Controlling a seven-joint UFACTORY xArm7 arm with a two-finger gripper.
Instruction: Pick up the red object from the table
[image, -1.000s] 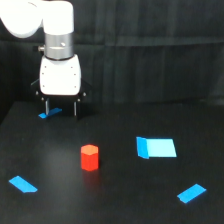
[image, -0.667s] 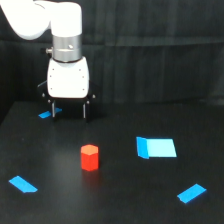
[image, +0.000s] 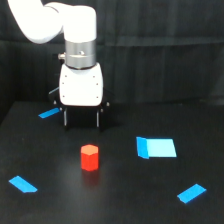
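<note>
The red object is a small red-orange hexagonal block standing upright on the black table, a little left of centre in the exterior view. My gripper hangs from the white arm above and behind the block, a short gap away. Its two dark fingers point down, spread wider than the block, open with nothing between them.
A light-blue rectangle lies to the exterior view's right of the block. Blue tape strips lie at the far left, the near left and the near right. A dark curtain backs the table.
The arm has moved toward the exterior view's right and closer to the block; the gripper now hangs just behind it. The block has not moved.
</note>
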